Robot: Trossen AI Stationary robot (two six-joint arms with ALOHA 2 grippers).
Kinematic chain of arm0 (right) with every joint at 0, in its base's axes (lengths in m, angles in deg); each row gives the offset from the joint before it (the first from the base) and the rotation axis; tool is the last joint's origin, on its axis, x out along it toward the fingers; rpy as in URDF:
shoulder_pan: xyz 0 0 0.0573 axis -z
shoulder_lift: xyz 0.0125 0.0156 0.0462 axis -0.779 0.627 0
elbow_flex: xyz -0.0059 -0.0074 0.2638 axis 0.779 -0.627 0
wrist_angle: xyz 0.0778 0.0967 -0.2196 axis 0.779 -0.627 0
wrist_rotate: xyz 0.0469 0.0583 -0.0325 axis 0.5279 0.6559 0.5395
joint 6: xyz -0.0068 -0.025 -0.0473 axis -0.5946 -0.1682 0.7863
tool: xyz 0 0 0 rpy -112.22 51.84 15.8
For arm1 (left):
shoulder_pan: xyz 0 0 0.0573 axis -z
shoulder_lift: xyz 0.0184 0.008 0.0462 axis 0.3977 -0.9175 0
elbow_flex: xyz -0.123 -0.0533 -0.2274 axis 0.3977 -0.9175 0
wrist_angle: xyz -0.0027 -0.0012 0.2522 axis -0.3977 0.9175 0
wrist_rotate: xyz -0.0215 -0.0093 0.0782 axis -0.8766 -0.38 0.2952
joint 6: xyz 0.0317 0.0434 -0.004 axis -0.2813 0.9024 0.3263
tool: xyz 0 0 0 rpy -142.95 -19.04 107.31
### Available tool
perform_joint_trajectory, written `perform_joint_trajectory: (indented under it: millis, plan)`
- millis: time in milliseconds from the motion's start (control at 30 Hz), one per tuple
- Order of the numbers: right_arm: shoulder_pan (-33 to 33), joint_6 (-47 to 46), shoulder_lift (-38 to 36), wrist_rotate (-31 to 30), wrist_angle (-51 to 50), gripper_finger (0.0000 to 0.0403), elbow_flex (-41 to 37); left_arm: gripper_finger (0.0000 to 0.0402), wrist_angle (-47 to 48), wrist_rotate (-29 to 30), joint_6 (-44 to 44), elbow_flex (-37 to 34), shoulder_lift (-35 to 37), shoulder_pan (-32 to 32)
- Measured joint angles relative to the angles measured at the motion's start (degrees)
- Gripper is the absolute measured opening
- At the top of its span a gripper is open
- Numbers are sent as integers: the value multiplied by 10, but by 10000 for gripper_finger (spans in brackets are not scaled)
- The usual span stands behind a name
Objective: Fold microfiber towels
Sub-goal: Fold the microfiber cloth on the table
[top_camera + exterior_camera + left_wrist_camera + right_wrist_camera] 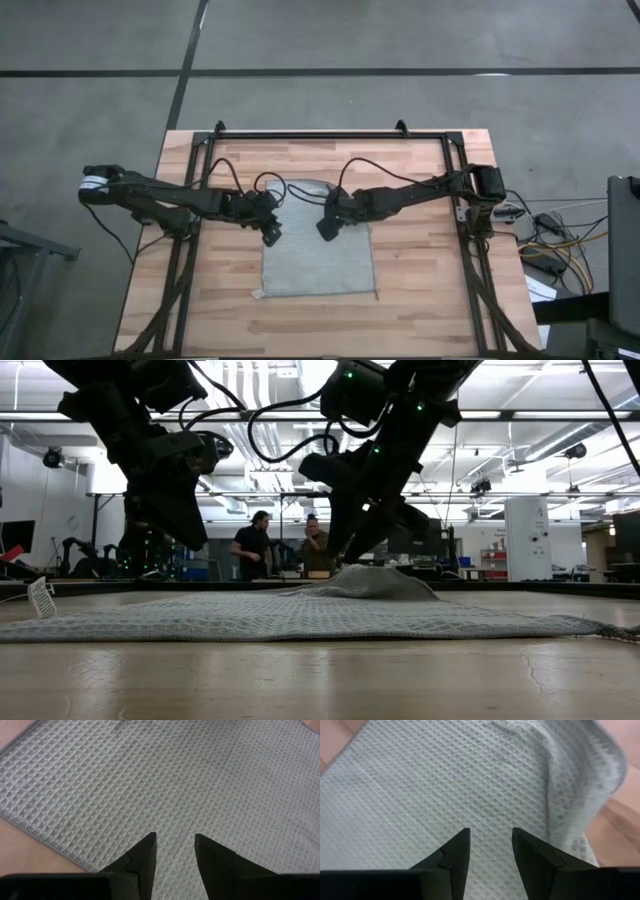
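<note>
Nothing here can be read. The small white tag (41,598) at the corner of the microfiber towel (300,615) stands upright well off to the side of the left gripper (185,525), and it carries faint dark lines (printing of some kind, I suppose), but no letter or number on it can be made out. The same tag (258,295) seen from above is only a pale speck at the towel's near corner. The arms, the wooden tabletop (420,310) and the waffle weave under both claws show no label, brand or sign that I can read.
</note>
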Motion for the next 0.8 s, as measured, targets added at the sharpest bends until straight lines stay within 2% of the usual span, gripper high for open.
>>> perform_joint_trajectory:
  millis: [100, 433, 800]
  plan:
    - [0, 2, 0, -6, -3, 135, 0, 138, 0, 0, 0, 0, 0, 0]
    - [35, 16, -19, -89, -81, 127, 10, 138, 0, 0, 0, 0, 0, 0]
    - [119, 83, -34, -79, -62, 106, 10, 138, 0, 0, 0, 0, 0, 0]
